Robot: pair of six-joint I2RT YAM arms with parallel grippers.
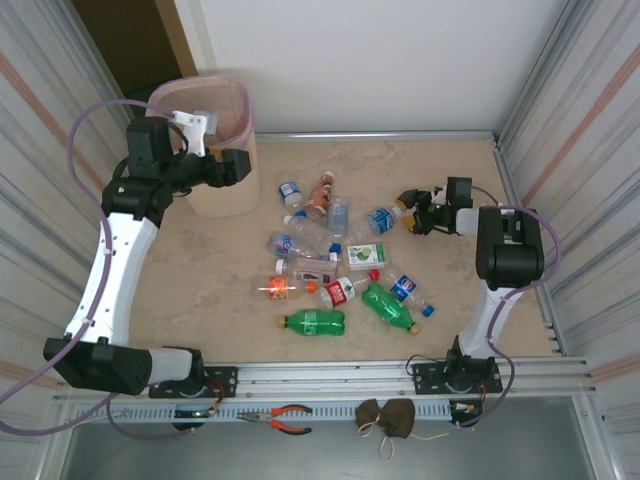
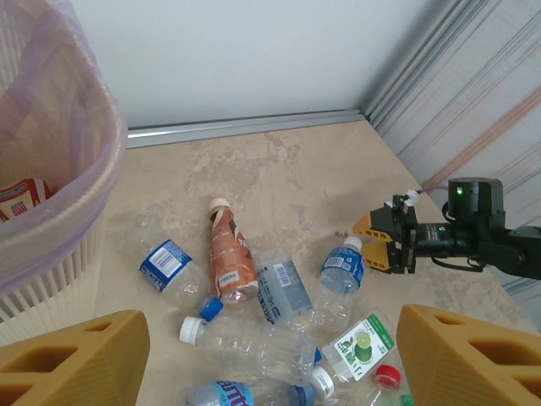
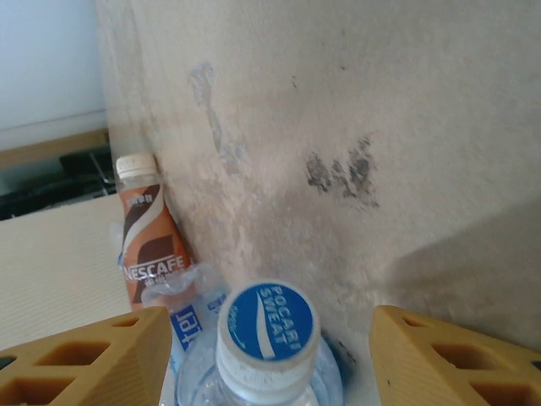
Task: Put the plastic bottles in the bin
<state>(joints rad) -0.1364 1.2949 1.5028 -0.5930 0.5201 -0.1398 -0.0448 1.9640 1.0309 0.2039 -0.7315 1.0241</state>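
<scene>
Found left gripper [image 1: 240, 166] released, at 4 o'clock of the tall beige pink-lined plastic bin [image 1: 220, 198]. Found right gripper [image 1: 410, 213] spread around the cap of a clear blue-labelled plastic bottle [image 1: 382, 219], other bottles [image 1: 300, 238] at its 9 o'clock.

We see a pale, stone-look table [image 1: 190, 270] with the bin [image 1: 225, 195] standing on it at the far left, and to the right of the bin the plastic bottles [image 1: 305, 238] lie scattered on their sides, a brown bottle [image 1: 321, 195] near it, green bottles [image 1: 313, 321] farther off.
</scene>
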